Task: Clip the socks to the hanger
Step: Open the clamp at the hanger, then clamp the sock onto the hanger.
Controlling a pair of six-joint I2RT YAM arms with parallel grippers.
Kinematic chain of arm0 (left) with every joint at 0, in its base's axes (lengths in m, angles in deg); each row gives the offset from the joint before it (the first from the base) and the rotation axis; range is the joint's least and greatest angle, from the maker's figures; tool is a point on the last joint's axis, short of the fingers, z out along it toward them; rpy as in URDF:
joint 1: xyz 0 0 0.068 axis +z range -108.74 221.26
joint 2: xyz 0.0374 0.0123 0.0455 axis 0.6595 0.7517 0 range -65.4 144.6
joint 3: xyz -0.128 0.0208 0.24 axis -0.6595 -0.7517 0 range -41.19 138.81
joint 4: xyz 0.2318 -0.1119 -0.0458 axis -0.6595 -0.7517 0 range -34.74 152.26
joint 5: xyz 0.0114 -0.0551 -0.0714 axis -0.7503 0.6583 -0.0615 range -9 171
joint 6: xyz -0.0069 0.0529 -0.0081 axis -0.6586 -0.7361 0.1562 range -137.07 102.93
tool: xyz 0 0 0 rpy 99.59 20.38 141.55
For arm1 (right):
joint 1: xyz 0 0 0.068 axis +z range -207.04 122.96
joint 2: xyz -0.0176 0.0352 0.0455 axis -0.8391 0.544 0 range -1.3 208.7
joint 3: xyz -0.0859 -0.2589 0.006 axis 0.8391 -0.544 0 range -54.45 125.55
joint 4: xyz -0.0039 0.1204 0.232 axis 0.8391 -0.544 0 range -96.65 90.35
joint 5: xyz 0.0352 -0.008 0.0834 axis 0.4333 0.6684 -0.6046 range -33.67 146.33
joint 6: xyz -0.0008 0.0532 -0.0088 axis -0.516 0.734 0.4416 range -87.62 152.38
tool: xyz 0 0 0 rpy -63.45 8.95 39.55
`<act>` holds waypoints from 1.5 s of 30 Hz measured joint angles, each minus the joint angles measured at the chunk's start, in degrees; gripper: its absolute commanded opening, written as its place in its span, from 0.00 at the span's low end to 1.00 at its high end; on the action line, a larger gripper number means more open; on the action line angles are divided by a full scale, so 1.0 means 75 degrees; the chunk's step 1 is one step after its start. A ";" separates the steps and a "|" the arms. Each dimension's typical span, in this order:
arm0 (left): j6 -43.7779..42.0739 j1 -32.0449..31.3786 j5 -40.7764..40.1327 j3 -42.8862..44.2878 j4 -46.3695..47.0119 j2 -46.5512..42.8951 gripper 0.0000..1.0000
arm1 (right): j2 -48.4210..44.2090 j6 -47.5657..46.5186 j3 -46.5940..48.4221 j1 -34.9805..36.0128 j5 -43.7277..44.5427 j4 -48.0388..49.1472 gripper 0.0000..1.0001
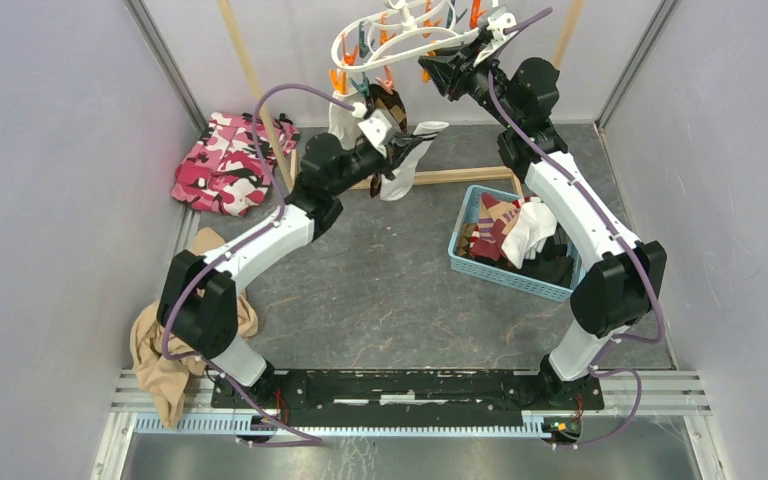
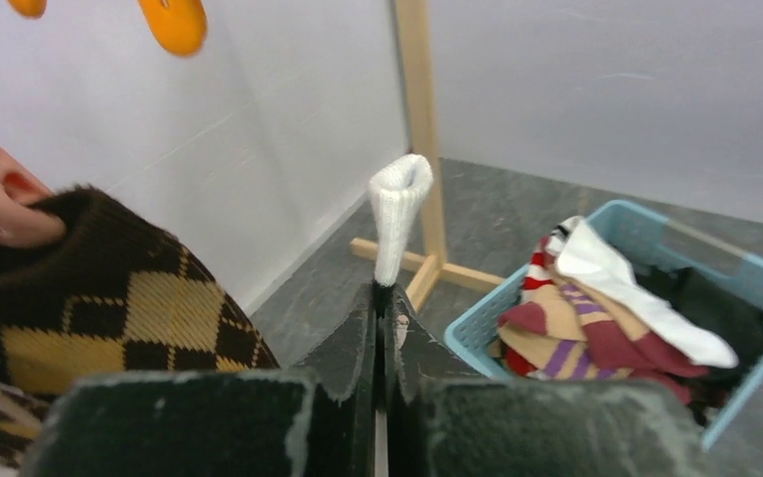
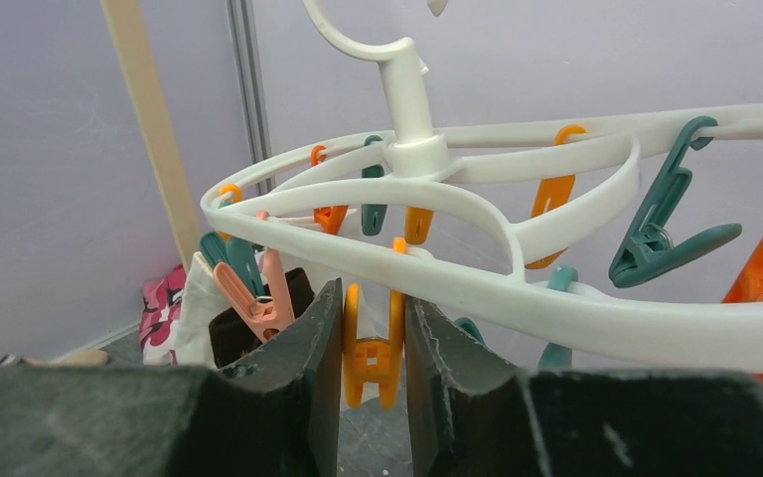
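Note:
The white oval hanger with orange and teal clothespins hangs at the back; it fills the right wrist view. My right gripper is shut on an orange clothespin, its jaws pressing the pin's two handles. My left gripper is shut on a white sock, held just below the hanger; the sock's open cuff sticks up past the fingertips. A brown argyle sock and a white sock hang clipped on the hanger's left side.
A light blue basket with several more socks stands right of centre, also in the left wrist view. A wooden rack frame stands behind. Pink camouflage cloth lies back left, a tan garment near left.

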 measured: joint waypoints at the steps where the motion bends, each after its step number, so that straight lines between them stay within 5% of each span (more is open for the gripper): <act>1: -0.0221 -0.0166 -0.0460 -0.0175 0.0111 -0.0032 0.02 | -0.0015 0.0023 0.0000 0.0012 0.0023 -0.0012 0.01; 8: -0.1253 -0.1105 -0.3302 -0.1445 0.1737 -0.0038 0.02 | -0.0044 0.0096 0.0000 0.0131 0.0248 -0.0172 0.00; 18: -0.3203 -0.2174 -0.7003 -0.1236 0.4634 0.0839 0.02 | -0.0055 0.0358 0.0000 0.0254 0.0726 -0.0399 0.00; 29: -0.3608 -0.2273 -0.8644 -0.0784 0.5406 0.1603 0.02 | -0.0070 0.1145 0.0003 0.0321 0.1443 -0.0545 0.00; 45: -0.3171 -0.2273 -0.8655 -0.0210 0.5916 0.1926 0.02 | -0.0067 0.2771 0.0440 0.0425 0.2270 -0.1367 0.00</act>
